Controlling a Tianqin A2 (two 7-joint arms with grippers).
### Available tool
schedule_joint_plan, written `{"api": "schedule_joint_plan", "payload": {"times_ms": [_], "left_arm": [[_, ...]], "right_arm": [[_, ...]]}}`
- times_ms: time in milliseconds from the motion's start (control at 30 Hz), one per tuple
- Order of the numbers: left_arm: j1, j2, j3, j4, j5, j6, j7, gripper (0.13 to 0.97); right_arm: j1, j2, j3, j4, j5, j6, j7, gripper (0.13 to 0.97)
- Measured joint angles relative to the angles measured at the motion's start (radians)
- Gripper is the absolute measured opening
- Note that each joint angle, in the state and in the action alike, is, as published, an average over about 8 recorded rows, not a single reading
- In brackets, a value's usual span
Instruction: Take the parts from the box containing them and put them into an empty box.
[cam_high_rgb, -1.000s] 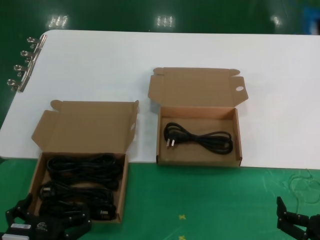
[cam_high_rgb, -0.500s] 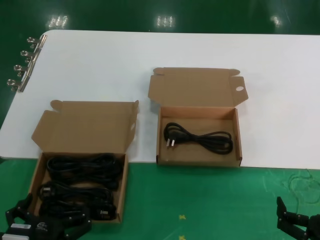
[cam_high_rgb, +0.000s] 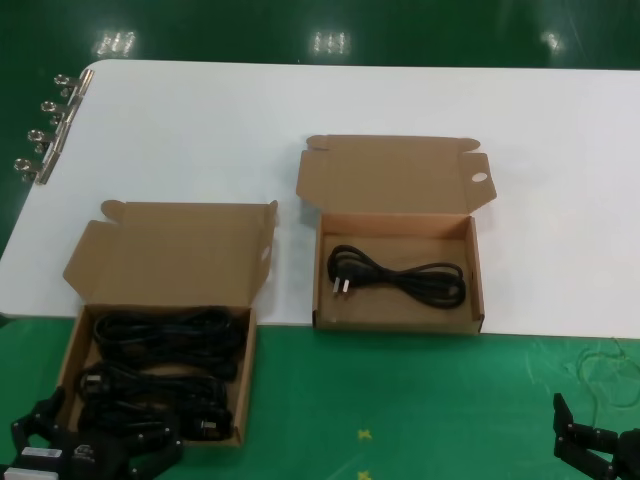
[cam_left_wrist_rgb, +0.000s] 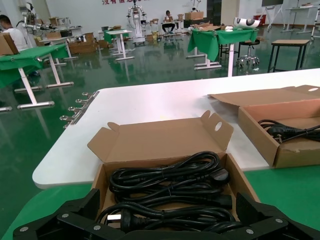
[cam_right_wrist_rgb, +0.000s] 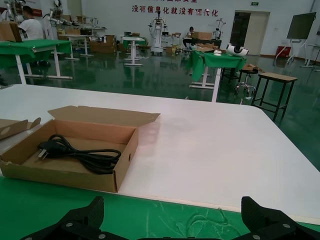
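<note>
The box containing the parts (cam_high_rgb: 68, 352) (cam_left_wrist_rgb: 100, 182) lies at the near left with its lid folded back. Several black coiled cords (cam_high_rgb: 165, 335) (cam_left_wrist_rgb: 167, 177) fill it. My left gripper (cam_high_rgb: 95, 442) (cam_left_wrist_rgb: 169, 202) hovers open at the near end of this box, its fingers spread about as wide as the box and nothing between them. The other box (cam_high_rgb: 397, 318) (cam_right_wrist_rgb: 60, 172), with a round hole (cam_high_rgb: 479, 177) in its lid tab, sits at the table's front edge and holds one black cord (cam_high_rgb: 400, 275) (cam_right_wrist_rgb: 80, 152). My right gripper (cam_high_rgb: 598, 448) (cam_right_wrist_rgb: 172, 205) waits open at the near right over the green mat.
The white table (cam_high_rgb: 350, 110) stretches behind both boxes. Several metal clips (cam_high_rgb: 45, 130) stick out along its left edge. A green mat (cam_high_rgb: 400, 400) covers the near strip, with a thin pale thread (cam_high_rgb: 605, 365) lying on it near my right gripper.
</note>
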Motion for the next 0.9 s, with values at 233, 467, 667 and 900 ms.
{"api": "schedule_joint_plan", "payload": {"times_ms": [233, 467, 667, 900], "left_arm": [[0.000, 0.000, 0.000, 0.000, 0.000, 0.000, 0.000, 0.966], [0.000, 0.000, 0.000, 0.000, 0.000, 0.000, 0.000, 0.966], [0.000, 0.000, 0.000, 0.000, 0.000, 0.000, 0.000, 0.966], [0.000, 0.000, 0.000, 0.000, 0.000, 0.000, 0.000, 0.966]], "right_arm": [[0.000, 0.000, 0.000, 0.000, 0.000, 0.000, 0.000, 0.966], [0.000, 0.000, 0.000, 0.000, 0.000, 0.000, 0.000, 0.966], [0.000, 0.000, 0.000, 0.000, 0.000, 0.000, 0.000, 0.966], [0.000, 0.000, 0.000, 0.000, 0.000, 0.000, 0.000, 0.966]]}}
